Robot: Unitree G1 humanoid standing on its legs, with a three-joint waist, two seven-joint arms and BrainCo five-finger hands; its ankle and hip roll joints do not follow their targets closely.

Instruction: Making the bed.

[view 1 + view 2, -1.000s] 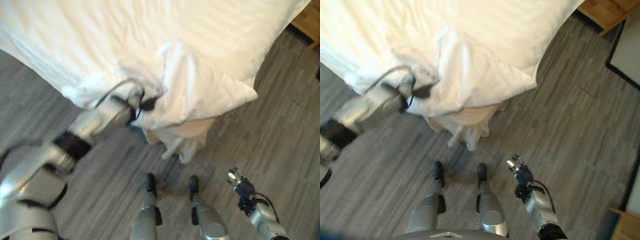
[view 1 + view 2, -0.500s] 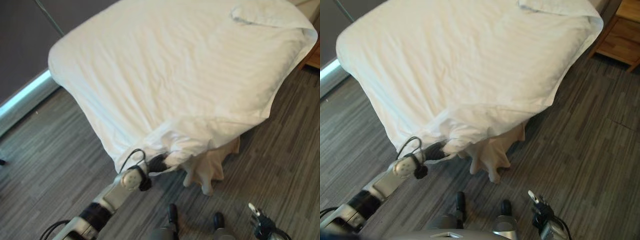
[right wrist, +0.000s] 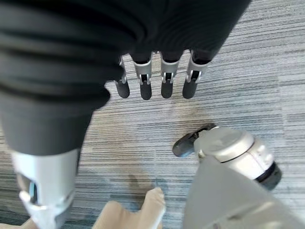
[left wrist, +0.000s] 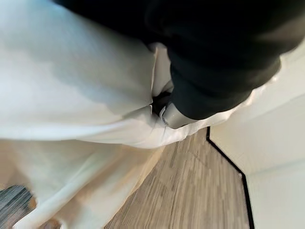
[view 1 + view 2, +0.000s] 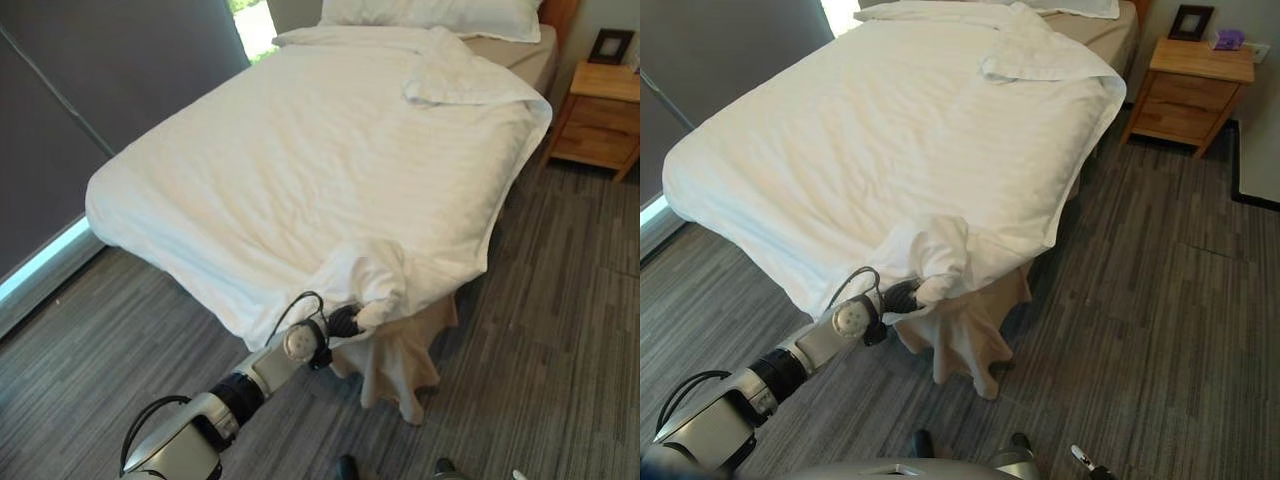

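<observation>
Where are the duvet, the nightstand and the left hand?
duvet [image 5: 300,150]: left eye view, middle of its flat top.
nightstand [image 5: 1188,95]: right eye view, its drawer front.
left hand [image 5: 345,321]: left eye view, dark cover at the bunched duvet corner.

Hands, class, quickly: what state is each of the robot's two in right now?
Left hand: shut on the bunched corner of the white duvet.
Right hand: open, holding nothing, above the grey wood-look floor.
</observation>
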